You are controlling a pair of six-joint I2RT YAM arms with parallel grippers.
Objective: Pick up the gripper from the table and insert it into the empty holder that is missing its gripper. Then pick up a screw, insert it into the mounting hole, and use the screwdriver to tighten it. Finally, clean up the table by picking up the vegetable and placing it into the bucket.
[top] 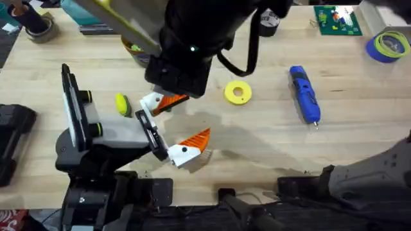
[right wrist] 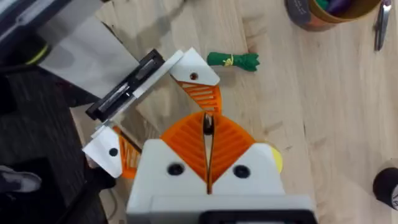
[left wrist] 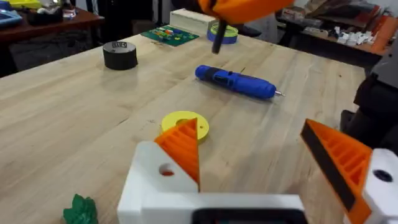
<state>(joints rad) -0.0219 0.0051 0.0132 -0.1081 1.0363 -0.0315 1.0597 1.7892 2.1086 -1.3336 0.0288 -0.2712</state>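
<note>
overhead — right arm arched over the holder point(top: 152, 101), right hand point(right wrist: 208, 127) clenched — left hand point(top: 173, 126) released

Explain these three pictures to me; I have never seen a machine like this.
Two robot arms work at a wooden table. One picture looks down from above; the other two come from a camera on each arm's wrist. The left gripper, white with orange pads, is open, low over the table. The right gripper hangs above it, shut on a thin dark piece, perhaps a screw. On the table lie a blue screwdriver, a yellow ring, a green toy vegetable and a black tape roll. An orange bucket stands there too.
</note>
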